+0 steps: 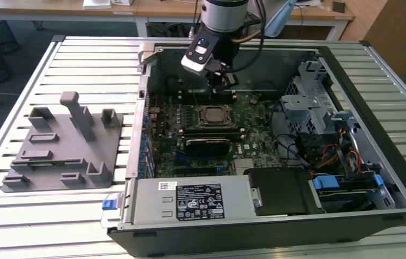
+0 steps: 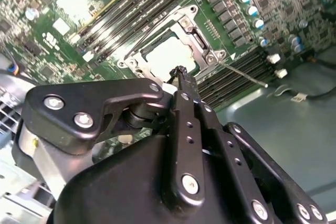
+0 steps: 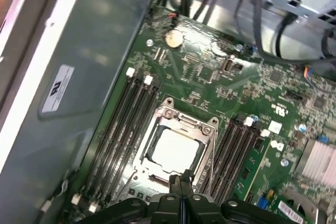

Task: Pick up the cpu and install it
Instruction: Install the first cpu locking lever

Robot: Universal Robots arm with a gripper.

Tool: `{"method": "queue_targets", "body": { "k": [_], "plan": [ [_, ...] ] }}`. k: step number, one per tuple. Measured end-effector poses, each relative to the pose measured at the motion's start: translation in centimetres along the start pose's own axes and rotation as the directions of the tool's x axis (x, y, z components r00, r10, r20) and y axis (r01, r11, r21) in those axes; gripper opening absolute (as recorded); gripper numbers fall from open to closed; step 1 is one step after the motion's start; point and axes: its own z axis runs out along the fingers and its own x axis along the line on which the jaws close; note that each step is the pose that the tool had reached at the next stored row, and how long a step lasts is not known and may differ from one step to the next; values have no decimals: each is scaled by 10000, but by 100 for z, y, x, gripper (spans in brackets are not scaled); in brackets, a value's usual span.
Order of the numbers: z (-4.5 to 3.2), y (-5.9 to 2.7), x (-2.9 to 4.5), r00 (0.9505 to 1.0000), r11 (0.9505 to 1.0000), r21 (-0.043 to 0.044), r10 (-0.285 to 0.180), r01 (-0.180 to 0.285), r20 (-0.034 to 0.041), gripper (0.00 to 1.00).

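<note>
Gripper (image 3: 181, 179) over socket (image 3: 167, 115), jaws closed together, empty.
Seated flat inside that socket at the motherboard (image 3: 210, 85) centre, between memory slots (image 3: 134, 124), the cpu (image 3: 175, 150) lies near the gripper tip.

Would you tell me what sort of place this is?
Probably a robotics lab or workshop: an open computer case lies on a slatted metal bench beside a grey plastic tray, with wooden desks behind.
</note>
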Motion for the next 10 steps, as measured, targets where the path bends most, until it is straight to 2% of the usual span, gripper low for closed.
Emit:
{"method": "queue_targets", "body": {
  "k": [5, 10],
  "plan": [
    [5, 0, 0, 9960, 9960, 14, -898, 898, 16, 11],
    [9, 0, 0, 9836, 9836, 29, -1801, 1801, 30, 11]
  ]
}}
